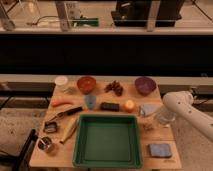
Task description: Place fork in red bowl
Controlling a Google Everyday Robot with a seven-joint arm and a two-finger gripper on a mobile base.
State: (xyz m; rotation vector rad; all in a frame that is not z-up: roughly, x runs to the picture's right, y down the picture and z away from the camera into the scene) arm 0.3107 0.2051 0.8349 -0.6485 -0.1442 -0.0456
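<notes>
My white arm [189, 111] comes in from the lower right and rises to a rounded joint. From there its end turns down, so my gripper [163, 118] hangs low over the right side of the desk [57, 157]. I cannot tell whether the gripper is apart or together.

The dark-handled fork [64, 114] lies flat on the desk, well to the gripper's left, past a green tray [106, 116]. The red bowl [86, 84] stands farther back and left of the gripper, apart from the fork. A purple bowl [145, 85] stands behind the gripper, near it.
</notes>
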